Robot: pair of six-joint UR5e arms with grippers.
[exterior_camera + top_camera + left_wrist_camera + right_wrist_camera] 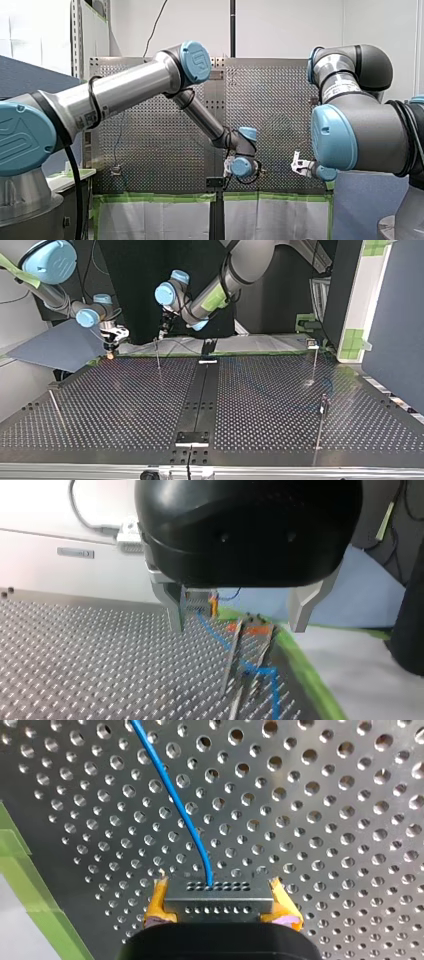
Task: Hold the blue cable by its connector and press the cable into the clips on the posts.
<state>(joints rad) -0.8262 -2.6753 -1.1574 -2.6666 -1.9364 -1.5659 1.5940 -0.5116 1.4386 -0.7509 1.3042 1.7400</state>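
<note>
In the right wrist view my right gripper is shut on a dark grey connector, its yellow pads pressing on both ends. The blue cable leaves the connector and runs away over the perforated table. In the left wrist view my left gripper hangs open above the table, metal fingers wide apart. Ahead of it the blue cable lies on the plate and leads back to the connector. In the top view my right gripper sits at the far left, my left gripper close beside it.
Thin posts stand on the table: one near the grippers, two at the top view's right, one leaning at its left. Green tape marks the table's edge. A black rail runs down the middle.
</note>
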